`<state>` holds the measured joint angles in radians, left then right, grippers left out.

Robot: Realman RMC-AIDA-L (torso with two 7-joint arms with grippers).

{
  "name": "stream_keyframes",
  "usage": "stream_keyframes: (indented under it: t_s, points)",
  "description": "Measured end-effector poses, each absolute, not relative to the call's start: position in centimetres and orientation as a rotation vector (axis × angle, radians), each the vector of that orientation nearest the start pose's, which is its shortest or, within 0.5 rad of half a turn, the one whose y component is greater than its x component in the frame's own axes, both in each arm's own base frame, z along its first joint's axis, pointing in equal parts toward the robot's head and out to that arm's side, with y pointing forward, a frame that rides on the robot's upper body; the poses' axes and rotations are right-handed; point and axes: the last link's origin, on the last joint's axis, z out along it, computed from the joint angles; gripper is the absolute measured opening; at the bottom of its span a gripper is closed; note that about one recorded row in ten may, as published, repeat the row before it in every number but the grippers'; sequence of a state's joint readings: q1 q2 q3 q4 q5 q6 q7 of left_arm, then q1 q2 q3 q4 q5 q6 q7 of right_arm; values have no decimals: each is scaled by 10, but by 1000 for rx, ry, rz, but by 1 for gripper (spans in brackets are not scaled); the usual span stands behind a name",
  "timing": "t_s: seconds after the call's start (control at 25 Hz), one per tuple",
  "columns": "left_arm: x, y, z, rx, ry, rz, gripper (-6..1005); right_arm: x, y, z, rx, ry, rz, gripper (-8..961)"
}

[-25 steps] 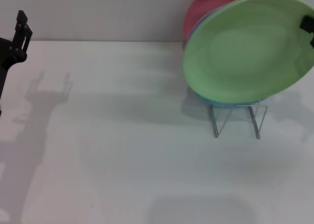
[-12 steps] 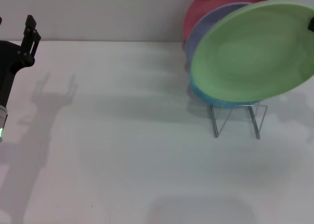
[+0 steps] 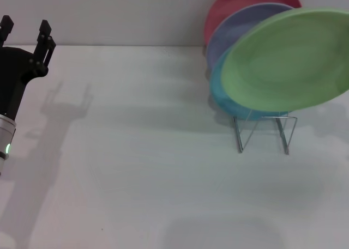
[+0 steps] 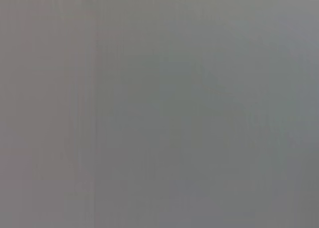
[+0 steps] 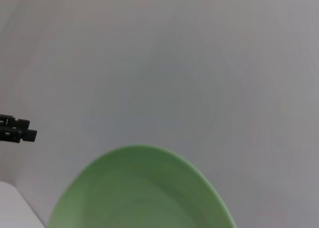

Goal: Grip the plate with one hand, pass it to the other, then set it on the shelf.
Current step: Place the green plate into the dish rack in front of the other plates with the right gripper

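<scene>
A white bench (image 3: pixel 152 167) is running up to a pale wall, with soft shadows lying across its left half. Near the bench's far right corner a small wire shelf (image 3: pixel 263 132) is standing, its bent loops showing below the plates. Three plates are sitting in it on edge, one behind another: a red plate (image 3: pixel 240 4) at the back by the wall, a lavender plate (image 3: pixel 240 25) in front of it, and a sky-blue plate (image 3: pixel 223 99) nearest.

The green plate (image 3: pixel 289 61) is hanging tilted in the air above and in front of the shelf, overlapping the sky-blue plate in the head view and running off the right edge of that view. Whether it is touching the shelf or the other plates cannot be told. The right wrist view is showing the same plate's rim close below the camera. The right gripper is out of sight in every view.

The left gripper (image 3: pixel 24 31) is hovering over the bench's far left corner, well apart from the shelf, its two fingers (image 3: pixel 44 32) standing apart and holding nothing. The left wrist view is showing only a plain grey field.
</scene>
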<state>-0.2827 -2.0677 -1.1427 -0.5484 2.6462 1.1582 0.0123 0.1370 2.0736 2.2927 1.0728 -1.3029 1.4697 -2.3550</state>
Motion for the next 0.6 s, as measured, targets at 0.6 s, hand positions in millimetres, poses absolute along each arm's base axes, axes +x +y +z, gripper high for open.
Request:
stream_keyframes:
  t_s: [0.6]
  points:
    - [-268, 335, -3, -1571, -307, -847, 691, 290, 300, 96, -2059, -160, 639, 87]
